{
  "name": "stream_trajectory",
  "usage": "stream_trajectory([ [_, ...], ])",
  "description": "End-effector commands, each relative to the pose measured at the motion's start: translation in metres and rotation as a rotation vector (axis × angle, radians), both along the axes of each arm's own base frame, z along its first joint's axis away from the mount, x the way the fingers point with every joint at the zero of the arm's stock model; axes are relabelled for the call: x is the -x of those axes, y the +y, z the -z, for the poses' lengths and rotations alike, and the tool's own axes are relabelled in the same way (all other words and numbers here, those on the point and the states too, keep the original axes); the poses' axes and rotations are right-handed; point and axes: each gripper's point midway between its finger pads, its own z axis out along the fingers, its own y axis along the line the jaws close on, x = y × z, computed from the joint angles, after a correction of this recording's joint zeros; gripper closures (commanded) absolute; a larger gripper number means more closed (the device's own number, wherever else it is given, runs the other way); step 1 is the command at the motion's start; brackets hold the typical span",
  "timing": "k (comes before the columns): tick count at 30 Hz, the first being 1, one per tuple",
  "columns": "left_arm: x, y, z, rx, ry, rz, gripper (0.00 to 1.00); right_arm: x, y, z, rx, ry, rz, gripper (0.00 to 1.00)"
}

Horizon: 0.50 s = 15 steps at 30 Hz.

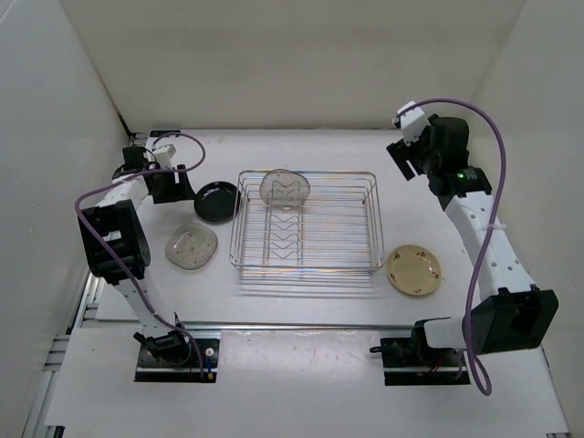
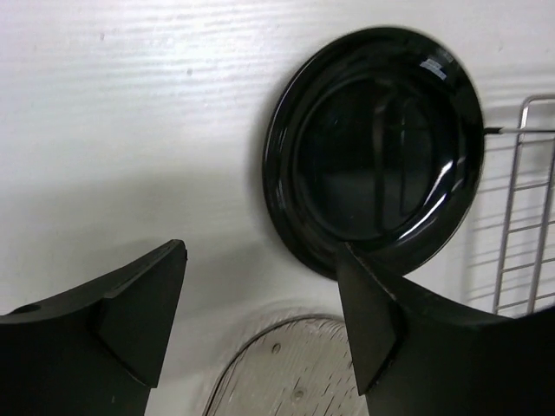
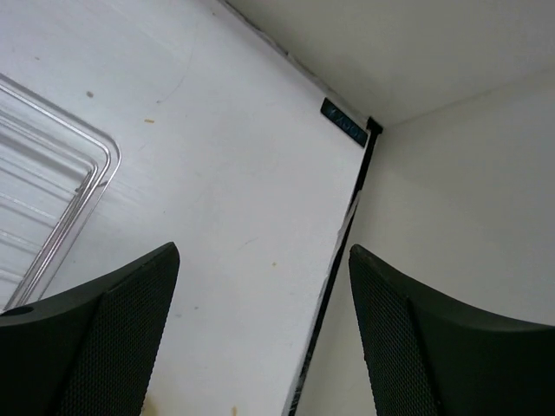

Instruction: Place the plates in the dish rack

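Left gripper [image 2: 263,299]: fingers spread, holding nothing, low over the table [image 1: 310,315] beside the black plate [image 2: 373,139], which lies flat just left of the rack [image 1: 301,267]. One finger overlaps that plate's near rim; contact cannot be determined. One translucent plate [image 1: 285,189] stands upright at the rack's far end. A pale plate [image 1: 191,246] lies left of the rack, a cream plate [image 1: 414,270] to its right. Right gripper [image 3: 264,286]: fingers spread, empty, raised near the far right corner.

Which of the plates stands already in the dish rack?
The pale plate upright at the far end of the dish rack. The black plate, the cream plate and the second pale plate lie flat on the table.
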Motion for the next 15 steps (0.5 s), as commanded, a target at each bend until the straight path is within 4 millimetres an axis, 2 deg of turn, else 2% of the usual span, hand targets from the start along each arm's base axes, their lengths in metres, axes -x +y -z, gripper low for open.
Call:
stream_trajectory([
  [1,-0.022,-0.012,-0.024,0.069,-0.076,0.043,0.21,0.016,0.002,0.011,-0.143,0.033,-0.020,0.18],
  [2,-0.023,-0.012,-0.020,0.072,-0.062,0.042,0.23,0.019,-0.006,0.020,-0.156,0.053,0.000,0.18],
  [3,-0.026,-0.014,-0.021,0.088,-0.065,0.044,0.27,0.023,-0.010,0.019,-0.166,0.047,0.013,0.18],
  [4,-0.025,-0.015,-0.011,0.102,-0.043,0.048,0.29,0.025,-0.014,0.020,-0.173,0.047,0.016,0.18],
  [5,-0.026,-0.017,-0.010,0.114,-0.034,0.054,0.30,0.026,-0.014,0.024,-0.189,0.059,0.013,0.18],
  [7,-0.025,-0.019,0.001,0.134,-0.006,0.060,0.35,0.031,-0.021,0.019,-0.213,0.044,0.025,0.18],
  [10,-0.023,-0.021,0.012,0.150,0.019,0.064,0.36,0.035,-0.026,0.013,-0.269,0.032,0.037,0.18],
  [15,-0.024,-0.021,0.012,0.142,0.022,0.077,0.37,0.038,-0.029,0.018,-0.323,0.048,0.043,0.18],
])
